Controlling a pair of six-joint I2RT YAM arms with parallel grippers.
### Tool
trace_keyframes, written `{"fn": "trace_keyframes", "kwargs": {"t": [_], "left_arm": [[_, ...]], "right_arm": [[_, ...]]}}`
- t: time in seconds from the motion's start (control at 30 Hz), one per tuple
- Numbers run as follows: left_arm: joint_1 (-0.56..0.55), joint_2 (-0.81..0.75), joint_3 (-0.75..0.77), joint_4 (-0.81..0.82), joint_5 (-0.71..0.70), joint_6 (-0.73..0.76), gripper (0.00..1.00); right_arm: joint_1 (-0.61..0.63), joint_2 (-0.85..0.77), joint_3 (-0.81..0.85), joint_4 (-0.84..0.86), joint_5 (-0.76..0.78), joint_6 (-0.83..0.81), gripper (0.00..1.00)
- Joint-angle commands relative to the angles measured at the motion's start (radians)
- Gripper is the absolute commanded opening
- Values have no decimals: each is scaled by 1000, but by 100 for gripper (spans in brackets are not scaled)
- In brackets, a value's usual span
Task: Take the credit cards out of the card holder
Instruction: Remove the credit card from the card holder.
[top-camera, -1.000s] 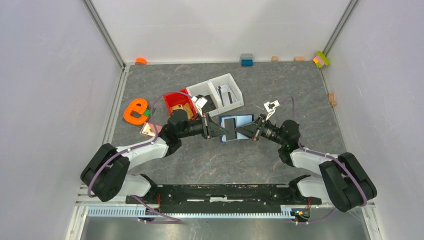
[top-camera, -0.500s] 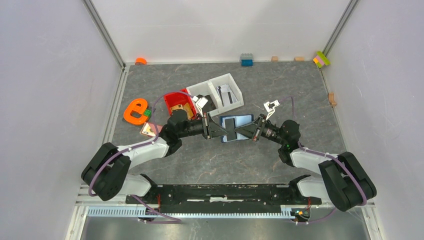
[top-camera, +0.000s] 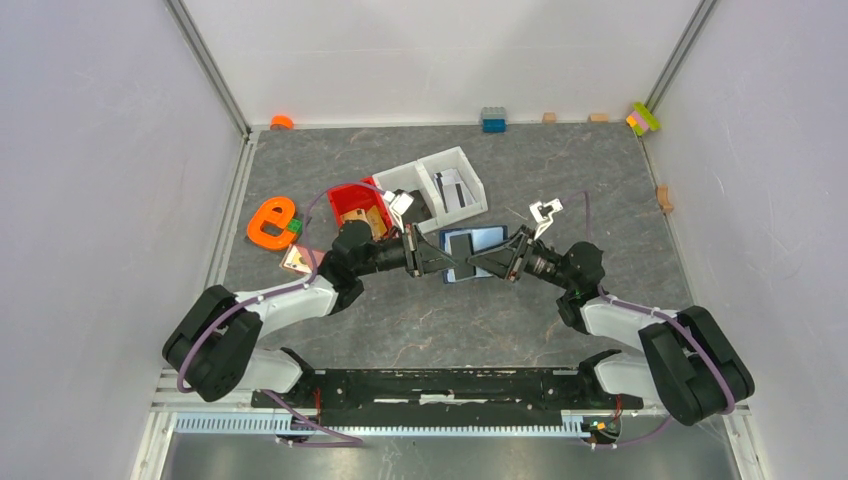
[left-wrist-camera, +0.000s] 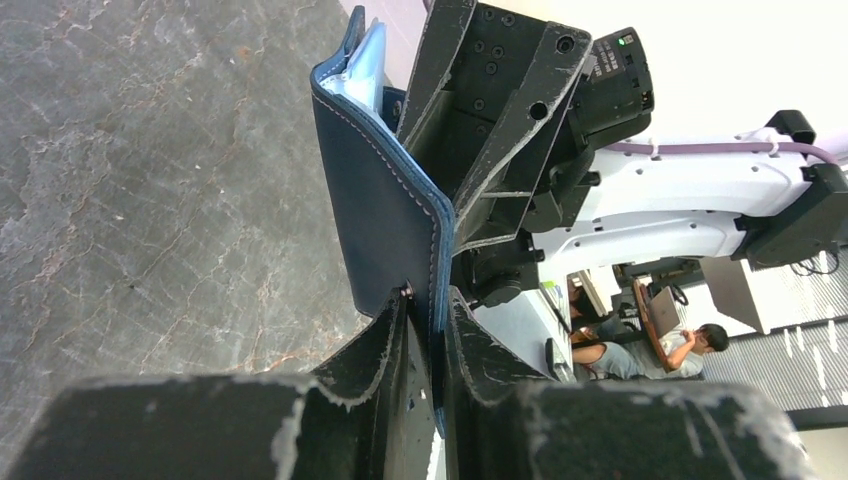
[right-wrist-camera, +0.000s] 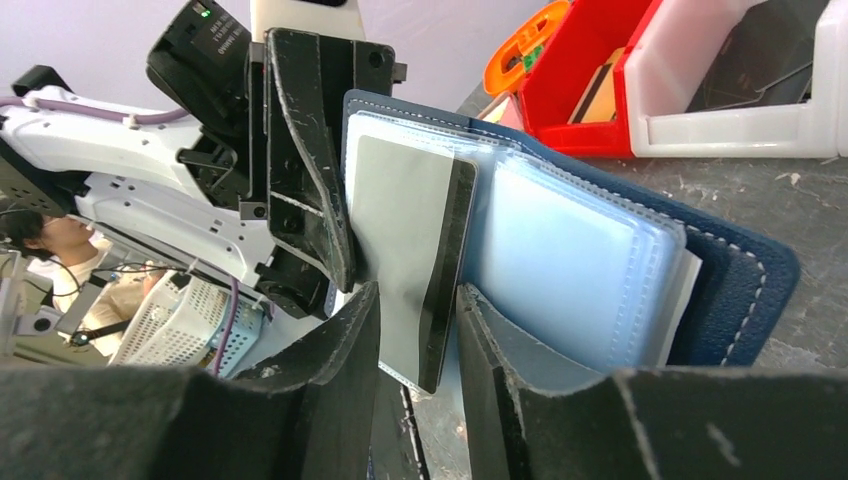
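Barely anything has shifted since a second ago: the right gripper has opened partway and both grippers have risen a touch, while from above the left arm and the wallet sit as they did. Right gripper (right-wrist-camera: 418, 300) has its fingers spread to either side of a light grey credit card (right-wrist-camera: 405, 210), the gap wider than the card is thick, so this is a loose straddle and not a flat pinch. Left gripper (left-wrist-camera: 428, 300) is pressed together on the edge of the navy card holder (left-wrist-camera: 380, 200), gripping its stitched cover. That card stands partly out of a clear sleeve. It is likely light, stiff and slick, so the free end is the place to take it, pads flat on both faces, pulling straight along the sleeve. The holder looks soft and will probably flex or fold unless the left grip steadies it. It hangs open between the two arms at mid-table, just on the near side of the white two-compartment bin (top-camera: 440, 156). It is held clear of the grey mat (top-camera: 600, 170).
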Motion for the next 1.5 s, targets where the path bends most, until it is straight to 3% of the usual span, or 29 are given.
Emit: {"fn": "trace_keyframes", "kwargs": {"t": [0.0, 0.13, 0.37, 0.77, 0.9, 1.13, 1.47], "left_arm": [[-18, -28, 6, 188, 59, -62, 6], [-11, -28, 2, 191, 57, -67, 5], [10, -10, -2, 197, 52, -89, 3], [51, 48, -9, 233, 59, -149, 2], [59, 69, -8, 244, 65, -167, 2], [64, 101, 3, 245, 74, -181, 2], [66, 138, 16, 215, 73, -187, 2]], "right_arm": [[4, 17, -3, 131, -66, 73, 42], [-15, 41, -24, 250, -83, 152, 46], [-35, 102, -48, 486, -113, 311, 22], [-35, 216, -46, 837, -131, 542, 18], [-35, 214, -45, 845, -132, 547, 18], [-35, 193, -45, 846, -135, 546, 28], [-35, 160, -43, 845, -138, 532, 23]]}}
